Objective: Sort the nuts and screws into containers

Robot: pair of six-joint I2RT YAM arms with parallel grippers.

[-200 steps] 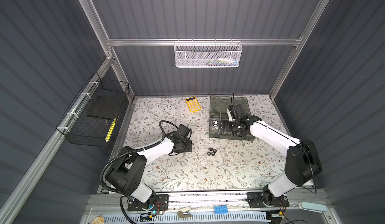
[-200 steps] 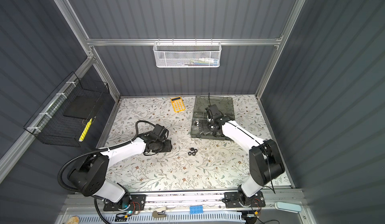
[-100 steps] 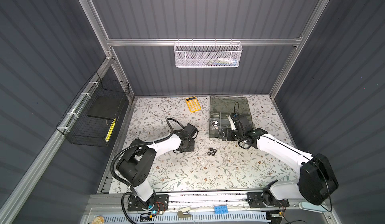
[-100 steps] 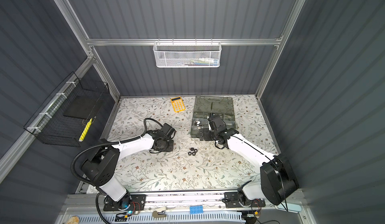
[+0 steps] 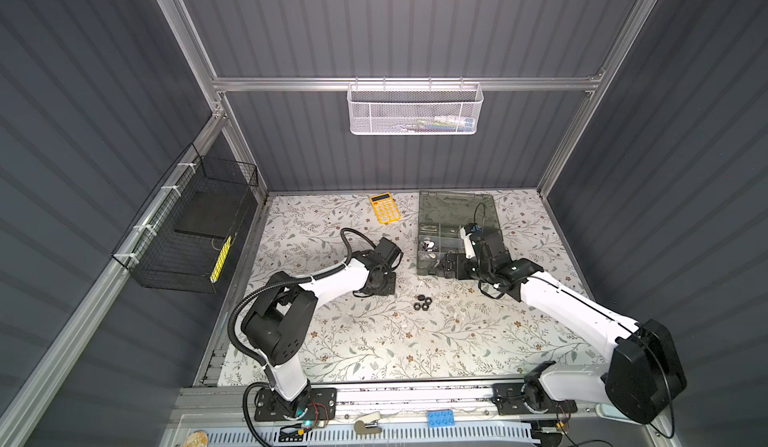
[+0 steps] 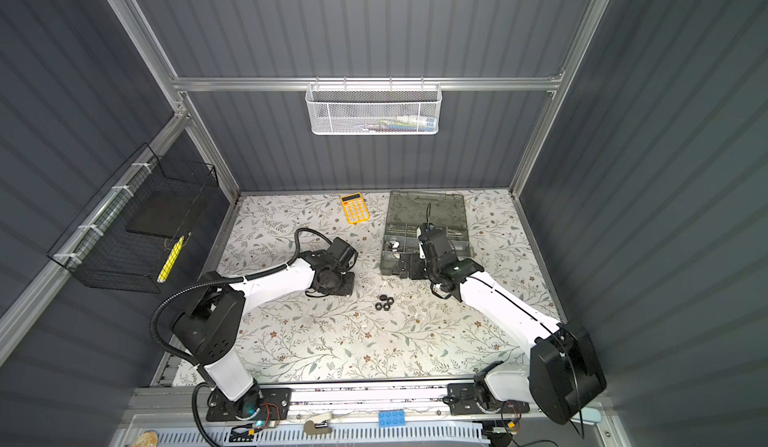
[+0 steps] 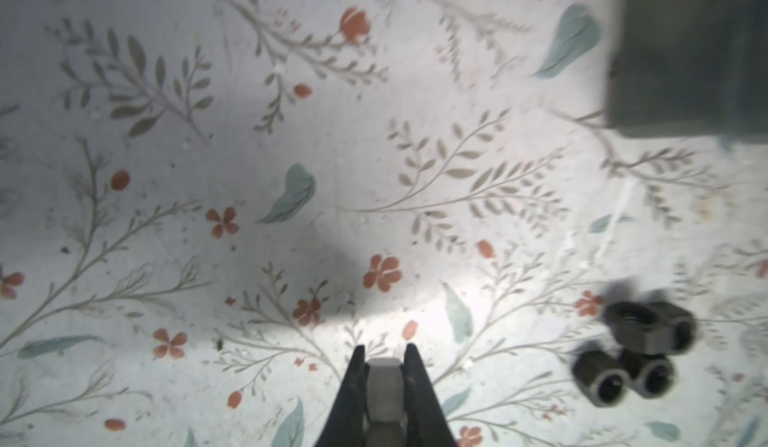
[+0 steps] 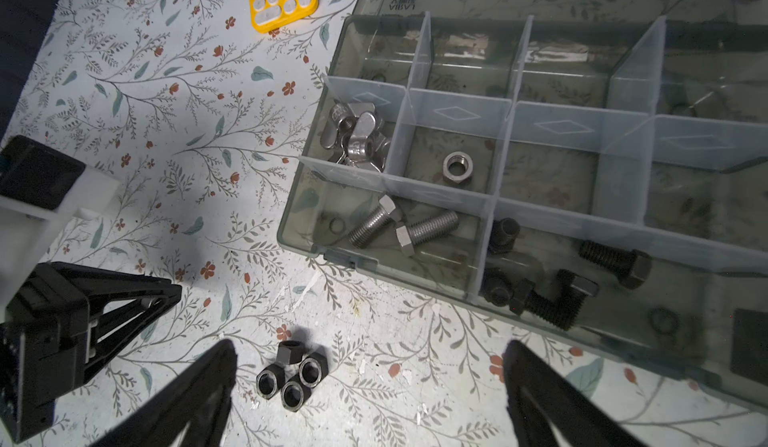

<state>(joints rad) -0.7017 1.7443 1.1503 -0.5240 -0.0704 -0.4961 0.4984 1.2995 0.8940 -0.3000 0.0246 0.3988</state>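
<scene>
1. Nuts first: four black hex nuts (image 8: 291, 376) huddle on the floral mat (image 8: 166, 112), touching one another, just in front of the smoky grey organizer box (image 8: 299, 233). In both top views they are a small dark cluster (image 5: 423, 302) (image 6: 385, 302) between the two arms.
2. Over to the left gripper (image 7: 385, 353): it is pinched tight on a silver hex nut (image 7: 384, 386). The nut sits edge-on between the two black fingertips (image 7: 357, 366), low over the mat. The black nuts lie off to one side of it, near but apart.
3. The right gripper (image 8: 370, 343) stands wide, with nothing gripped between its fingers (image 8: 199, 391). Seen from its wrist, the black nuts lie on the mat in the gap, nearer one finger than the other. In a top view it hangs at the box's near edge (image 5: 451, 266).
4. Into the box now, lid (image 5: 453, 208) folded open toward the back wall.
   - Silver wing nuts (image 8: 357, 137) are piled in an end compartment of the middle row.
   - A lone silver nut (image 8: 456, 168) lies in the compartment next to them.
   - Two silver bolts (image 8: 399, 224) lie in the front corner compartment.
   - Black bolts (image 8: 561, 282) lie just past a clear divider from the silver ones.
5. The yellow calculator (image 5: 385, 208) lies flat near the back wall, beside the lid and not touching it.
</scene>
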